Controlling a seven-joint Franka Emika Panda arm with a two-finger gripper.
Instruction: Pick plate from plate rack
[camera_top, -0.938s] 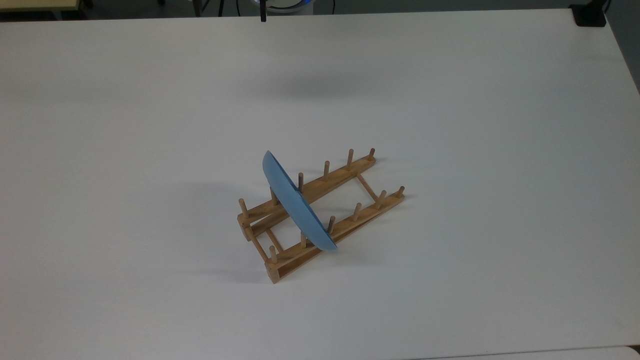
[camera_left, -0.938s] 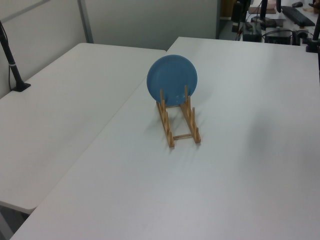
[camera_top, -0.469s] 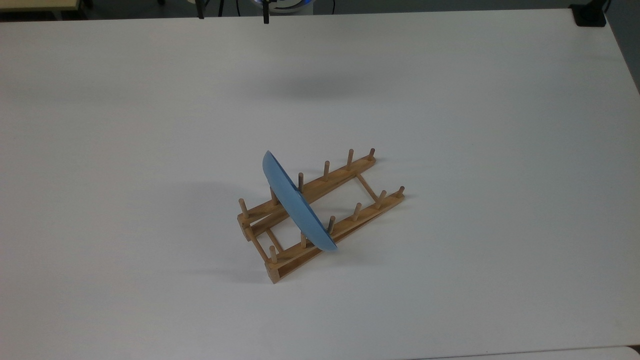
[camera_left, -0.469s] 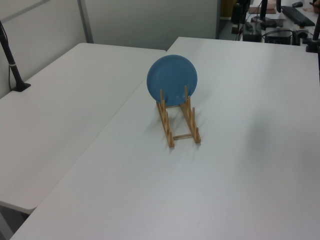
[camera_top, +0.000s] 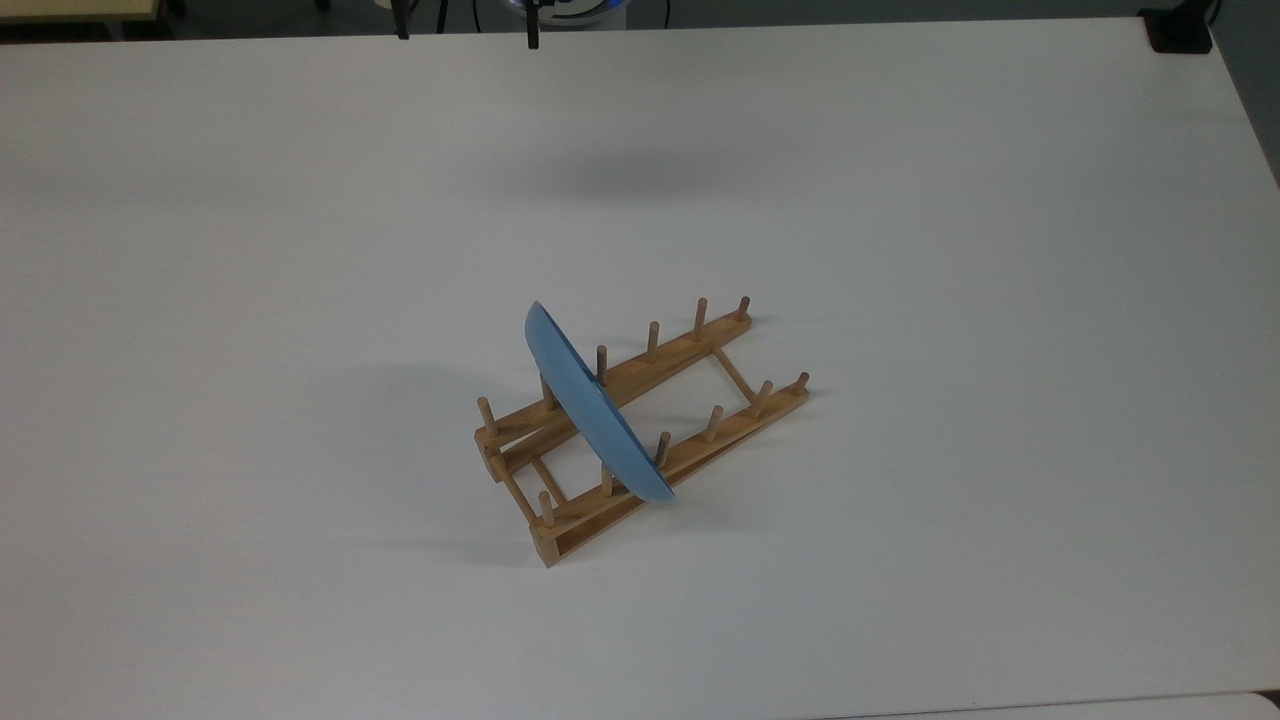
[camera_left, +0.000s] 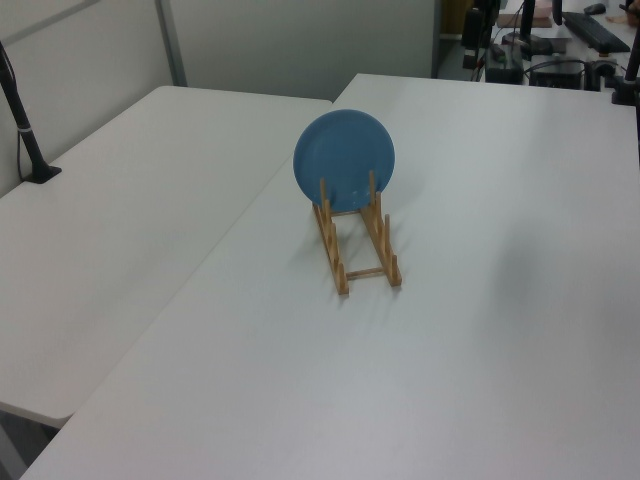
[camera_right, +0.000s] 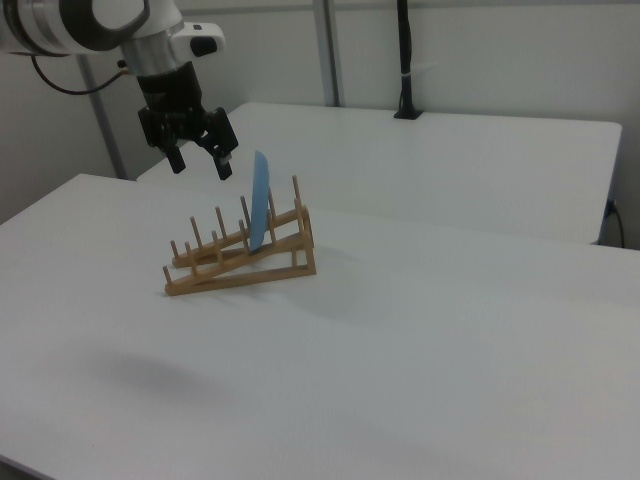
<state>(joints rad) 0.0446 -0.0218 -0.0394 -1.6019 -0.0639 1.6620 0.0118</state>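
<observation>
A round light-blue plate (camera_top: 590, 410) (camera_left: 344, 160) (camera_right: 260, 200) stands on edge between the pegs of a light-brown wooden plate rack (camera_top: 690, 350) (camera_left: 368, 272) (camera_right: 235, 272) in the middle of a white table. In the right view my gripper (camera_right: 202, 163) hangs open in the air, above the table and to the right view's left of the plate, clear of plate and rack. Nothing is between its fingers (camera_right: 225, 160). The white arm (camera_right: 90, 20) reaches in from the right view's upper left.
The white table (camera_top: 900, 250) spreads wide around the rack. A second white table (camera_left: 120, 230) adjoins it on the left view's left. A black post (camera_right: 404, 60) stands on the far table in the right view. Black clamps (camera_top: 1180, 30) sit at the table's far edge.
</observation>
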